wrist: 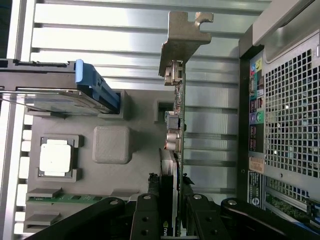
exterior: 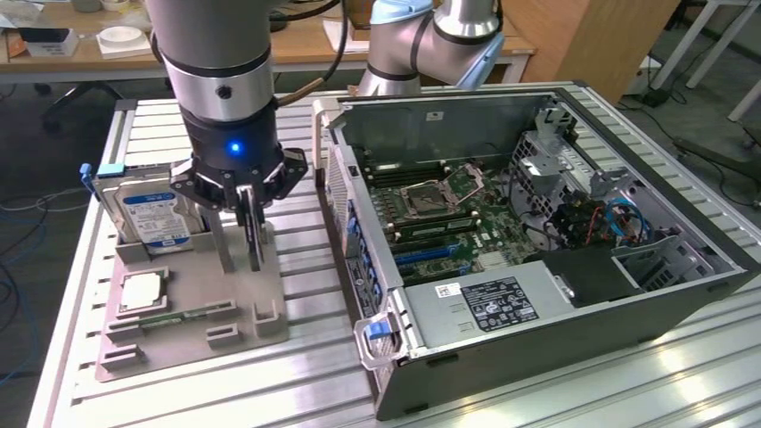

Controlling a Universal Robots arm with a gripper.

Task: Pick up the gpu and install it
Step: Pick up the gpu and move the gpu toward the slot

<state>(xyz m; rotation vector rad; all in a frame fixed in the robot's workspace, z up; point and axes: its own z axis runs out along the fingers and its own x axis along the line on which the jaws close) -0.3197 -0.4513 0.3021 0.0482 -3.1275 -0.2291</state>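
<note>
Gpu (wrist: 178,125) is standing on edge, upright, at the grey parts tray (exterior: 191,334), just beside the open computer case (exterior: 535,357) on the exterior view's right. Its pale metal end bracket (wrist: 182,37) is pointing away from the wrist. The gripper (wrist: 171,202) is clenching the card, one finger pressing on each flat face near the end opposite the bracket. From where I am standing I cannot tell whether the lower edge is sitting in the tray's slot or hanging clear of it. The hazards, as I judge them, are as follows. The grip is bearing on one end of a long thin card, so the free end may be sagging or pivoting between the fingers; a tilted card would not be lining up with the motherboard (exterior: 452,223) slot. If the lower edge is in the slot, any sideways travel would be dragging the tray or levering the card. The case wall is close, so the bracket could be striking its rim. The hard drive (exterior: 149,214) is standing near on the other side.
</note>
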